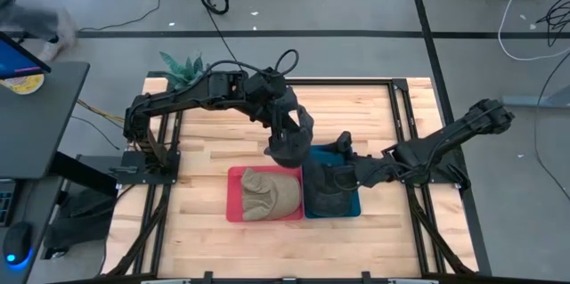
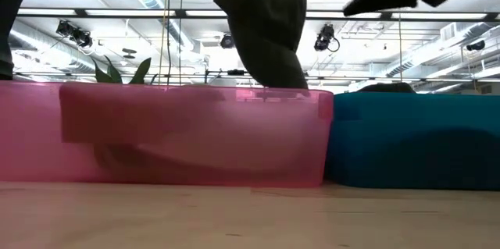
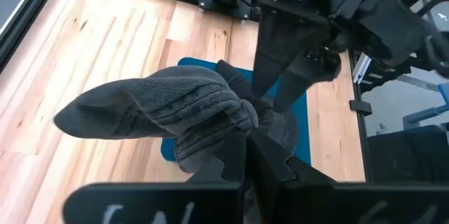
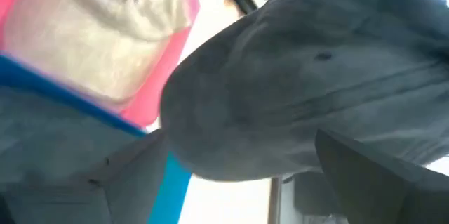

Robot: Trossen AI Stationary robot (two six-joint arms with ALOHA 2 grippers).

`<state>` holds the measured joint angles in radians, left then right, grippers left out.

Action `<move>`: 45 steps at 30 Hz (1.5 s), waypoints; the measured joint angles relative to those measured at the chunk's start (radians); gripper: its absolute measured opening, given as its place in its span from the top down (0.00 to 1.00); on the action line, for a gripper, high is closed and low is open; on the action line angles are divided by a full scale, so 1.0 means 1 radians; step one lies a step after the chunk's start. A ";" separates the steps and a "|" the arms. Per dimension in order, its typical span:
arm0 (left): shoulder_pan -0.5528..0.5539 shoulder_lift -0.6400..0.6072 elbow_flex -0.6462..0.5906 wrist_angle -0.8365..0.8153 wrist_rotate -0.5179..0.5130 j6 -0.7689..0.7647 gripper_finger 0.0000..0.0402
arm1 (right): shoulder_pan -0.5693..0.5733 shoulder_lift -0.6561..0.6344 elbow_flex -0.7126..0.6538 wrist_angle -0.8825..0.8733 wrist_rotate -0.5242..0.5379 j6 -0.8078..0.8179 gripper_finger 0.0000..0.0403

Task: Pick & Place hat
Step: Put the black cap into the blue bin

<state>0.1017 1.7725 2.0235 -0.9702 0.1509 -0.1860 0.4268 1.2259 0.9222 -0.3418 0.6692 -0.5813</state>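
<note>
A dark grey knit hat (image 3: 161, 104) hangs in the air over the far edge of the red bin (image 1: 233, 197) and the blue bin (image 1: 352, 208), with my left gripper (image 1: 289, 142) shut on it. My right gripper (image 1: 343, 149) stands open right beside the hat on its right, one finger on either side of its bulge (image 4: 295, 76). Whether those fingers touch the hat, I cannot tell. A tan hat (image 1: 272, 193) lies in the red bin. Another dark hat (image 1: 328, 186) lies in the blue bin. My left gripper pinches a bunched fold of the hat's knit cloth (image 3: 235, 115) between its two fingers, slanting down from the table's far left. The hat is lifted clear and hangs slack below the fingers. In the low view its lower end (image 2: 273, 73) reaches about the red bin's rim.
The two bins stand side by side at the table's near middle, red on the left and blue on the right. A green plant (image 1: 181, 66) sits at the far left corner. Bare wood (image 1: 356, 106) lies behind the bins and to either side.
</note>
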 joint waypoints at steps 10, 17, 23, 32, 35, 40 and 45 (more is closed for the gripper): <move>-0.017 0.000 0.000 0.055 0.045 -0.009 0.97 | -0.235 0.249 0.000 0.414 -0.170 -0.244 0.16; -0.028 -0.003 0.002 0.062 0.055 -0.015 0.98 | -0.246 0.299 -0.001 0.404 -0.074 -0.313 0.93; -0.027 -0.003 0.002 0.053 0.055 -0.011 0.97 | -0.199 0.227 -0.001 0.270 -0.077 -0.152 0.98; -0.026 -0.002 0.002 0.053 0.053 0.000 0.97 | -0.035 0.093 -0.001 0.109 0.014 -0.033 0.99; -0.026 -0.002 0.002 0.053 0.041 0.006 0.97 | 0.010 0.055 -0.001 0.106 0.046 0.018 0.99; -0.026 -0.002 0.002 0.052 0.023 0.015 0.98 | 0.051 0.022 -0.001 0.091 0.086 0.130 0.99; -0.026 -0.002 0.002 0.052 -0.051 0.025 0.97 | 0.058 0.012 -0.001 0.037 0.130 0.353 0.99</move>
<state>0.0753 1.7710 2.0251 -0.9181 0.1000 -0.1606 0.4844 1.2383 0.9211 -0.3046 0.7991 -0.2288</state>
